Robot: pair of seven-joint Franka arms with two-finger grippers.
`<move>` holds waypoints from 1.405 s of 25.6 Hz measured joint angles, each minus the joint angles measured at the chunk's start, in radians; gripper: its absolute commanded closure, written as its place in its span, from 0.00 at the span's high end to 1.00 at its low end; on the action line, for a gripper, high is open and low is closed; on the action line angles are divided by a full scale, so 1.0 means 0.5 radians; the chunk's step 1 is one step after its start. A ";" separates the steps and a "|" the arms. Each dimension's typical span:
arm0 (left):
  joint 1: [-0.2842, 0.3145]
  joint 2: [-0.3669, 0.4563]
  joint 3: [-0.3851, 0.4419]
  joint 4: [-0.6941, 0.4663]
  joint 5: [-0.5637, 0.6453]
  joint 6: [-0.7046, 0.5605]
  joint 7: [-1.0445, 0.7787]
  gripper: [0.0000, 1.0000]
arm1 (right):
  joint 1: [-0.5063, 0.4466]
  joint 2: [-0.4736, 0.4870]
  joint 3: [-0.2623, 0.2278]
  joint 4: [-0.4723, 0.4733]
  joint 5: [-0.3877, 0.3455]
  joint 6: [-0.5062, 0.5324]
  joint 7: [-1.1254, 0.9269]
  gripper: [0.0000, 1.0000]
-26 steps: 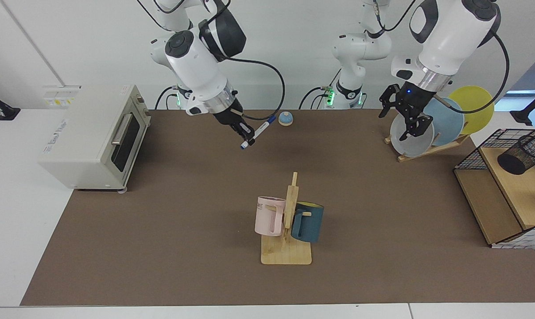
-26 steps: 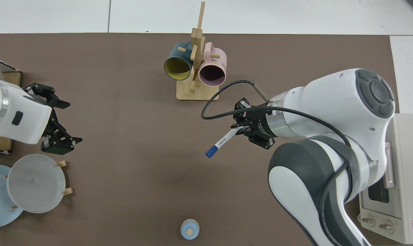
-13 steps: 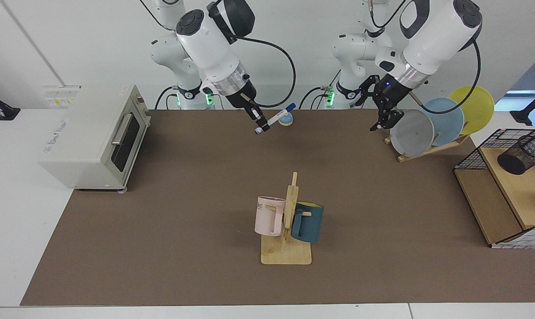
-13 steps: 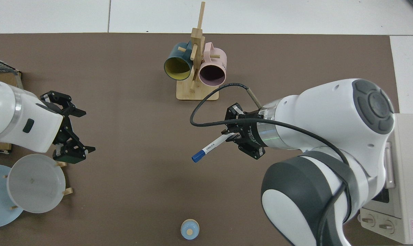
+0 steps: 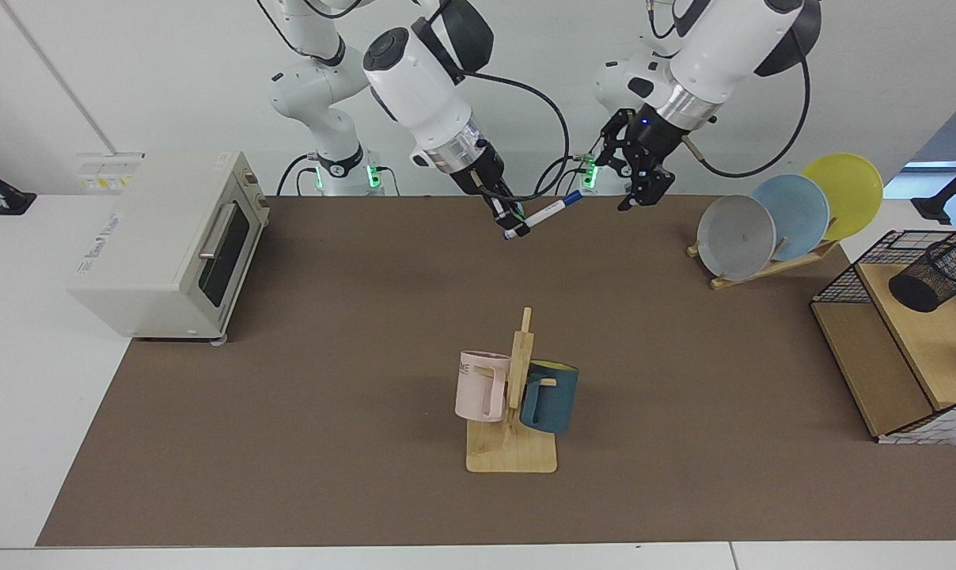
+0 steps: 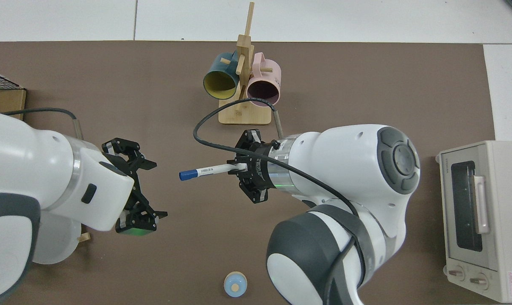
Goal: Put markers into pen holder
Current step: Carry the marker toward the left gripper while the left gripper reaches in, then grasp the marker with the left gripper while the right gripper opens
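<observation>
A brown mat (image 5: pixel 351 332) covers most of the table, with a cream toaster oven (image 5: pixel 169 245) at the left of the facing view and a black wire-grid basket with wooden shelves (image 5: pixel 897 348) at the right edge. On the basket's upper shelf the pen holder (image 5: pixel 935 275) lies tilted, its open mouth towards the frame's upper right. A wooden rack near the upper right carries three plates (image 5: pixel 787 218), and a wooden mug tree (image 5: pixel 516 412) at lower centre holds a pink and a dark blue mug. The right gripper (image 5: pixel 513 222), above the mat at upper centre, is clamped on the tail end of the marker (image 5: pixel 543 215), which hangs in the air, well apart from the pen holder. In the top view the marker (image 6: pixel 205 171) lies nearly level, its blue cap pointing at the left gripper (image 6: pixel 148 188). That gripper, at upper centre-right of the facing view (image 5: pixel 635 178), has its fingers spread wide and empty; how near the cap it is seems hard to judge.
</observation>
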 measured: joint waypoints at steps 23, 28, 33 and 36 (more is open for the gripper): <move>-0.021 0.017 -0.254 -0.092 0.314 0.299 -0.028 0.41 | 0.080 0.077 -0.004 0.001 0.038 0.144 0.128 0.00; -0.022 0.030 -0.257 -0.092 0.333 0.332 -0.025 0.00 | 0.082 0.077 -0.003 -0.004 0.038 0.143 0.128 0.00; -0.021 0.032 -0.248 -0.092 0.368 0.371 -0.015 0.00 | 0.090 0.076 0.000 -0.013 0.038 0.136 0.124 0.00; -0.020 0.035 -0.244 -0.091 0.377 0.383 -0.012 0.00 | 0.092 0.074 0.003 -0.015 0.038 0.131 0.123 0.00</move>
